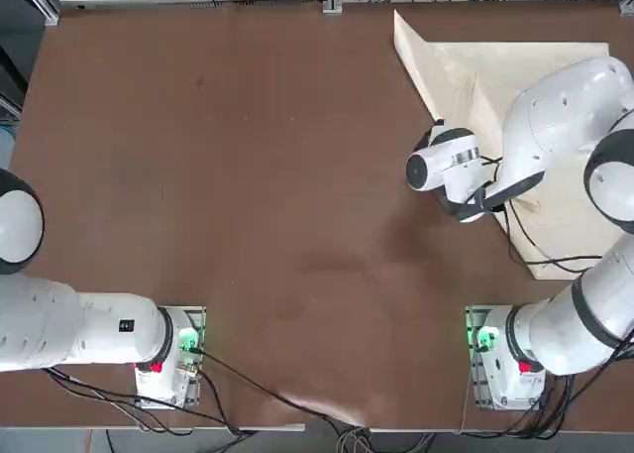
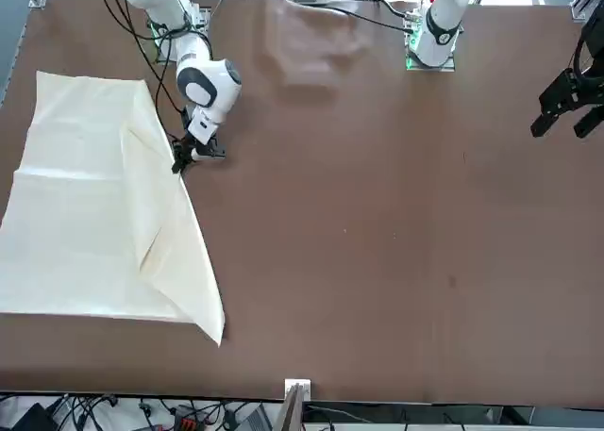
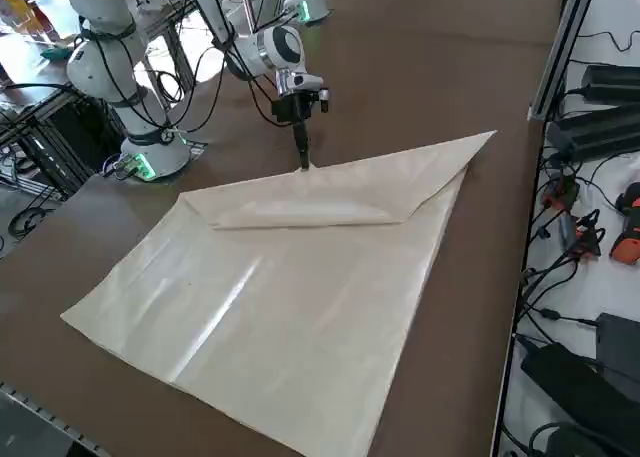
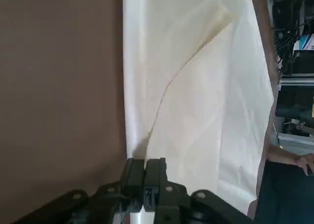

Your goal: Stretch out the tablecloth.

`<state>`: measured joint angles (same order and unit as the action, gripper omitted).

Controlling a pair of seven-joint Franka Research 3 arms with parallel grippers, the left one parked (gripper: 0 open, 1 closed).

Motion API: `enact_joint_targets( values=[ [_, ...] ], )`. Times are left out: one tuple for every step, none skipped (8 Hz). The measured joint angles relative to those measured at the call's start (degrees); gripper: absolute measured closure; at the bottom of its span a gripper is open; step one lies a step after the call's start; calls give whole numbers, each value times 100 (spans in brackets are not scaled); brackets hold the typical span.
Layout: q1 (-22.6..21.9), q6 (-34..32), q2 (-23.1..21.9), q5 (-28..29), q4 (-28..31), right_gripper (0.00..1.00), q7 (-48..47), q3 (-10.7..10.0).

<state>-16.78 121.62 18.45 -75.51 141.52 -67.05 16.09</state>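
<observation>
The cream-beige tablecloth [image 1: 555, 76] lies on the right half of the brown table, with one long side doubled back over itself into a triangular flap [image 3: 300, 202]. My right gripper [image 3: 304, 162] slants down at the cloth's folded edge, on the side toward the table's middle. In the wrist view the fingers [image 4: 143, 172] are pressed together, shut on that edge of the tablecloth [image 4: 206, 111]. The front view has the gripper [image 2: 177, 164] at table height against the tablecloth [image 2: 85, 214]. From overhead the wrist hides the fingertips.
Bare brown table [image 1: 248, 175] stretches from the cloth to the far side. Cables and power bricks [image 3: 590, 127] lie beyond the table's right edge behind an aluminium rail [image 3: 560, 37]. A person's hand [image 4: 304, 160] shows off the table near the cloth's outer side.
</observation>
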Motion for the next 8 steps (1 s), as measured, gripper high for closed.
enact_joint_targets(
  values=[
    [0, 9, -10, 11, -9, 99, -56, 36],
    [-1, 69, -15, 66, -30, 99, -257, 88],
    [-3, 225, -15, 124, -47, 99, -566, 151],
    [-7, 419, -15, 155, -49, 99, -851, 230],
    [-10, 558, -15, 243, -49, 99, -1016, 323],
    [-13, 694, -15, 435, -54, 99, -1090, 428],
    [-16, 774, -25, 671, -78, 99, -1110, 553],
    [-18, 866, -33, 898, -122, 99, -1175, 691]
  ],
)
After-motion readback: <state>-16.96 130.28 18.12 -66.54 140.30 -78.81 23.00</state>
